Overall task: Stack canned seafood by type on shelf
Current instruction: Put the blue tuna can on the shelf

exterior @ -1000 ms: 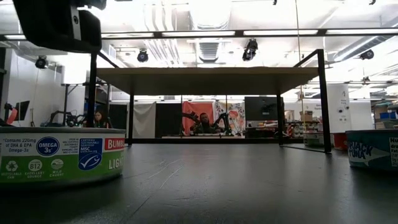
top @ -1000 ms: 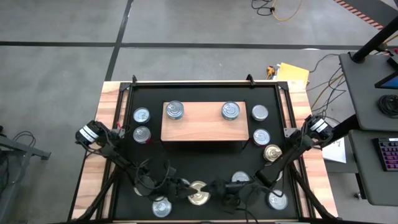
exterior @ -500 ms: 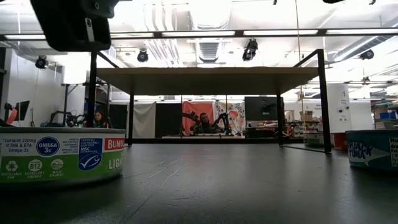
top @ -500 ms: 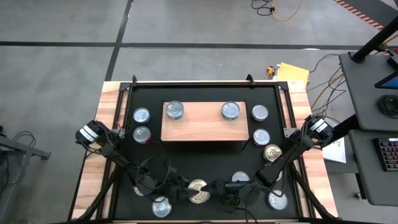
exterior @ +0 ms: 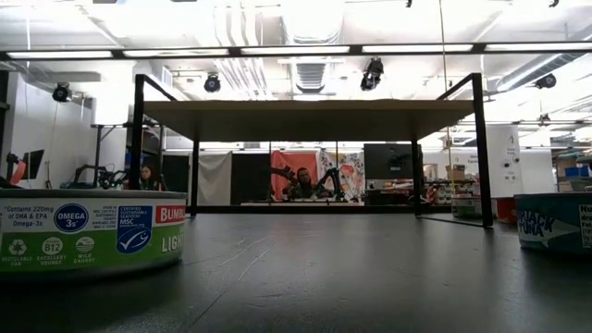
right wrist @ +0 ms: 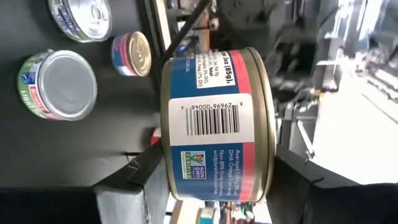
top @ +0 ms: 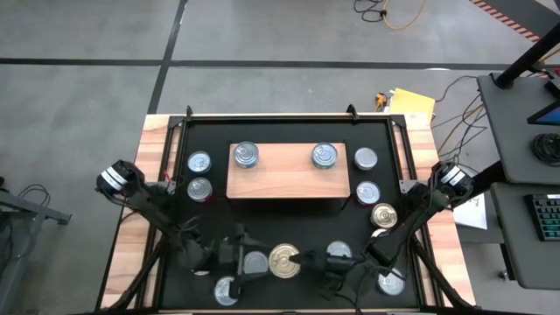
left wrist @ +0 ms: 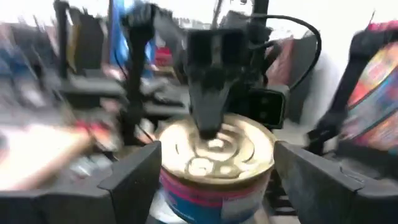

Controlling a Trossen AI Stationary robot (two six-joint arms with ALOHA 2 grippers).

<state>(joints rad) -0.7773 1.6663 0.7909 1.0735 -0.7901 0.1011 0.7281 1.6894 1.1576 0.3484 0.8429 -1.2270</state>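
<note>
Right gripper [top: 297, 260] clamped; left gripper [top: 249, 262] spread.

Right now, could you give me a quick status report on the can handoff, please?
Right gripper shut on gold-lid can, front centre of mat. Left gripper open, fingers either side of it. Shelf holds two cans; nothing blocking it.
</note>
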